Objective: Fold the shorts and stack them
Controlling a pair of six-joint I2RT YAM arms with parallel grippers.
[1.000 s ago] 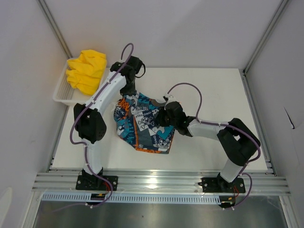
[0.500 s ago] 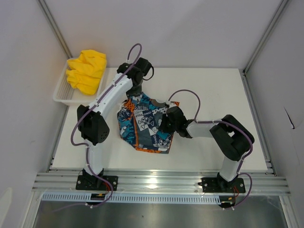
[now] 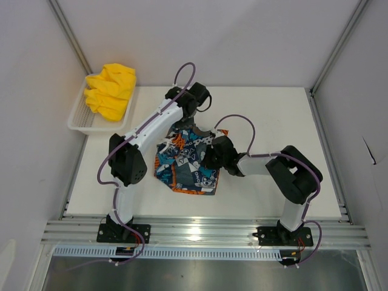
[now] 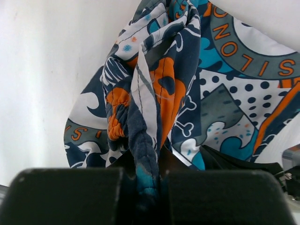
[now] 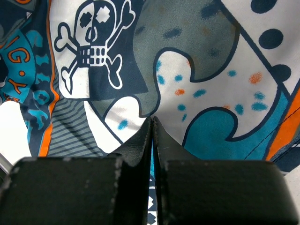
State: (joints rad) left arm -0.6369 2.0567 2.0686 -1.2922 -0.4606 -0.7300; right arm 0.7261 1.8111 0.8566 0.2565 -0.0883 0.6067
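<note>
The printed shorts (image 3: 188, 167) lie bunched in the middle of the white table, in blue, orange, black and white. My left gripper (image 3: 183, 123) is shut on a gathered fold at their far edge; in the left wrist view (image 4: 146, 173) the cloth (image 4: 225, 93) hangs from the jaws. My right gripper (image 3: 210, 155) is shut, its tips resting on the shorts' right side; the right wrist view (image 5: 153, 123) shows flat cloth (image 5: 197, 70) under the tips. The yellow shorts (image 3: 111, 90) sit crumpled in the basket at the far left.
A white mesh basket (image 3: 79, 118) stands at the table's far left corner. White walls and metal frame rails enclose the table (image 3: 285, 121) on three sides.
My left arm has swung to the right with the shorts' edge in its jaws, drawing the cloth into a narrower bunch. My right gripper has stayed on the shorts' right side.
</note>
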